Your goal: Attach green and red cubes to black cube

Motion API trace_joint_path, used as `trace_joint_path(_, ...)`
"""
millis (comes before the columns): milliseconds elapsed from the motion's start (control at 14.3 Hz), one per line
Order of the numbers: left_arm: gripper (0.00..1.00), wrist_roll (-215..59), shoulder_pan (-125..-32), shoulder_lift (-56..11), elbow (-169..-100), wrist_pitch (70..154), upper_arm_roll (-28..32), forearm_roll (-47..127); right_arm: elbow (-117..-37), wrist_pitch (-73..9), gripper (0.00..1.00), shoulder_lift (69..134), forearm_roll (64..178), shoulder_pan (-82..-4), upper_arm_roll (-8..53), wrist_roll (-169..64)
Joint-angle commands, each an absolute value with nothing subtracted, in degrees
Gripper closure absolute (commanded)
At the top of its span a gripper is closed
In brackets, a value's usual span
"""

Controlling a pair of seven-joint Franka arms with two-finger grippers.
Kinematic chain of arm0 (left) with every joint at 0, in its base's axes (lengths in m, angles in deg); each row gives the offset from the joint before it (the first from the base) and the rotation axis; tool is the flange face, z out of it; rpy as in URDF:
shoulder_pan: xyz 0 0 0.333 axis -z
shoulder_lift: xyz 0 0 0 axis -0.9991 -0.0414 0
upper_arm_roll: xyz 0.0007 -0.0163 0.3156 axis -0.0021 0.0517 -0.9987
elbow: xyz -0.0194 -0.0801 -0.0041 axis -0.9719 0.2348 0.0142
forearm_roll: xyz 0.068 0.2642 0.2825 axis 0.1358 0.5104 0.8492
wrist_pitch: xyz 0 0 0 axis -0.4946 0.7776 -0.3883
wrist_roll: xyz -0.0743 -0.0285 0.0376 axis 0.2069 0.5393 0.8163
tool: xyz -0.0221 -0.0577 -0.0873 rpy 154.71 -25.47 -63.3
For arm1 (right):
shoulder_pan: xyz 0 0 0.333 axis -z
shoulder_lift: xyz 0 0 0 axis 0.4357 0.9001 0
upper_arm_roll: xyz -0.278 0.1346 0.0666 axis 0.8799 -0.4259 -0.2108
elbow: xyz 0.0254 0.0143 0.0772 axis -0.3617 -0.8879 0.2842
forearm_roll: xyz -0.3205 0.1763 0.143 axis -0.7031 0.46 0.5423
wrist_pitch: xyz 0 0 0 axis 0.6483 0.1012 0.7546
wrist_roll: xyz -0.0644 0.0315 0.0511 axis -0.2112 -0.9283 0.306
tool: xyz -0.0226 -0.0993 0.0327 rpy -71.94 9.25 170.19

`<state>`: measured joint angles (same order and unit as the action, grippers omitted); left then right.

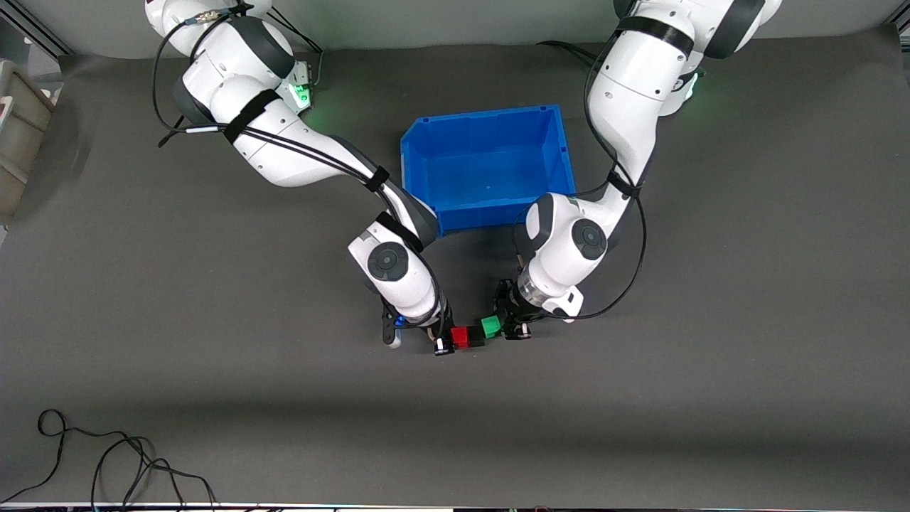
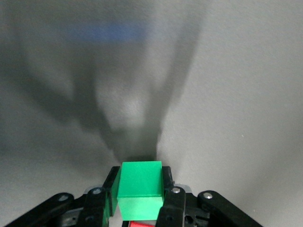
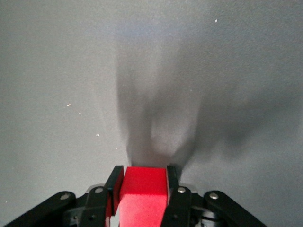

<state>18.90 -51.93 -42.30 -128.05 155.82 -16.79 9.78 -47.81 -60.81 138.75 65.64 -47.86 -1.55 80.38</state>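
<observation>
My right gripper is shut on the red cube, low at the mat. In the right wrist view the red cube fills the gap between the fingers. My left gripper is shut on the green cube. In the left wrist view the green cube sits between the fingers, with a sliver of red past it. The black cube shows as a small dark block against the red cube, with the green cube touching or just over it.
An open blue bin stands on the grey mat farther from the front camera than the cubes, between the two arms. A grey crate sits at the right arm's end. A loose black cable lies near the front edge.
</observation>
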Motion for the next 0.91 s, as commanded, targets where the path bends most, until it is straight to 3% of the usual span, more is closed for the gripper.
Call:
trace_joint_path(0,0.18,20.46,-50.89,-43.62,-126.13,156.32,-17.65,11.34,-45.84,-61.14,0.00,139.80,64.09,-48.51,-1.29,81.38)
trace_joint_path(70,0.06,20.38,-50.89,-43.62,-126.13,156.32,-17.65,11.43,-46.28,-61.05,0.00,138.31,64.18,-48.51,-1.12,81.12)
trace_joint_path(140,0.09,20.38,-50.97,-43.53,-126.04,156.32,-17.65,11.34,-48.98,-61.05,0.00,135.60,64.18,-48.42,-0.85,81.20)
trace_joint_path(280,0.00,20.03,-51.15,-43.44,-126.04,156.23,-17.73,11.43,-58.27,-61.13,0.00,127.01,63.91,-47.46,0.46,80.85)
trace_joint_path(490,0.00,19.85,-51.68,-41.78,-126.74,154.56,-20.71,13.00,-74.19,-61.31,0.00,112.41,64.00,-43.51,0.99,73.76)
trace_joint_path(839,0.00,3.37,-54.30,-34.59,-129.98,136.22,-28.45,15.38,-92.47,-61.14,0.00,90.62,64.00,-38.41,1.08,59.20)
